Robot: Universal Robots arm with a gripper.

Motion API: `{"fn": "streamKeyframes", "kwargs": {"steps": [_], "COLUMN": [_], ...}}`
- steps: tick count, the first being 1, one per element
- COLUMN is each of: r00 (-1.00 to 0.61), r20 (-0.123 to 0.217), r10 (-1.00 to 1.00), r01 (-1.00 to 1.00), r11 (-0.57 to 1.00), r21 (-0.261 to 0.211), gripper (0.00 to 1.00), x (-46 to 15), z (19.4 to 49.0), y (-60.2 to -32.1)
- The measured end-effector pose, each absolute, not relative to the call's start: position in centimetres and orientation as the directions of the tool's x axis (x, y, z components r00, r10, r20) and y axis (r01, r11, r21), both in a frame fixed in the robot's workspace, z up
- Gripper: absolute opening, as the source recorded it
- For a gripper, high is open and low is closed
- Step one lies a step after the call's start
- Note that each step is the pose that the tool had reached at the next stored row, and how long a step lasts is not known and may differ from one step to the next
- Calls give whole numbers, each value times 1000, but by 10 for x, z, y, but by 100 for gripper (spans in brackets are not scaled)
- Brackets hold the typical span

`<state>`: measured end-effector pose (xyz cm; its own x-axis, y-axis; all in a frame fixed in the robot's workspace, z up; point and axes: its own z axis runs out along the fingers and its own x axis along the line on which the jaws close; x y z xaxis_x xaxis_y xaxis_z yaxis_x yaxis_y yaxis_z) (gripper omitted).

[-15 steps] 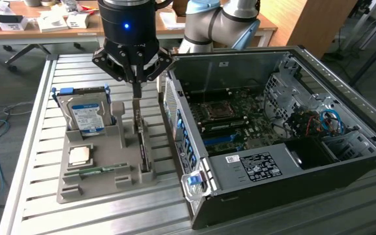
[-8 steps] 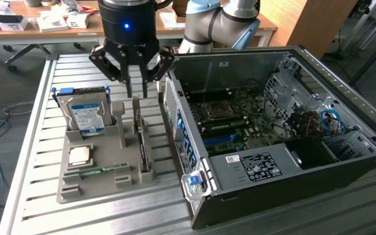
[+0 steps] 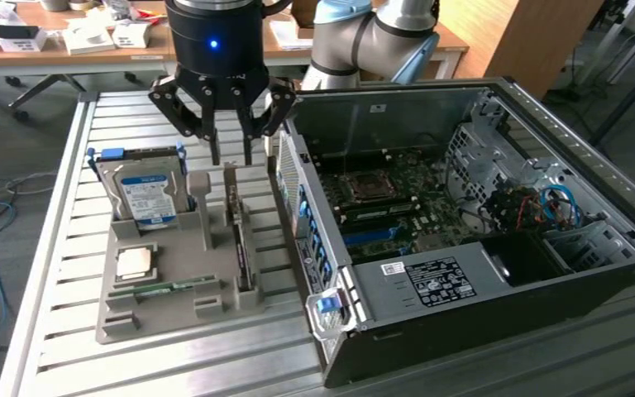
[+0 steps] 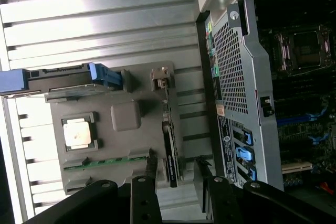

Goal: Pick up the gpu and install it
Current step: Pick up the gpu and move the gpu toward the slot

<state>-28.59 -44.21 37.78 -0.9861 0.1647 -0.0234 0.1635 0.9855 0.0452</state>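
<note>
The gpu is a thin dark card standing on edge in a slot of the grey holder tray, beside the open computer case. In the wrist view the gpu runs lengthwise, with its silvery bracket at the end away from the fingers. My gripper hangs above the card, open, with nothing between its fingers. One fingertip lies on each side of the card's line, and the gripper is not touching the card.
The tray also holds a hard drive with a blue-white label, a square processor and a green memory stick. The case's rear panel stands close beside the card. A slatted metal table carries everything.
</note>
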Motion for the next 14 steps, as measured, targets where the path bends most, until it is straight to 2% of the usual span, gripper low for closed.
{"fn": "streamKeyframes", "kwargs": {"steps": [14], "r00": [-987], "r20": [-19], "r10": [159], "r01": [158], "r11": [986], "r21": [44], "gripper": [42], "x": [-286], "z": [361], "y": [-443]}}
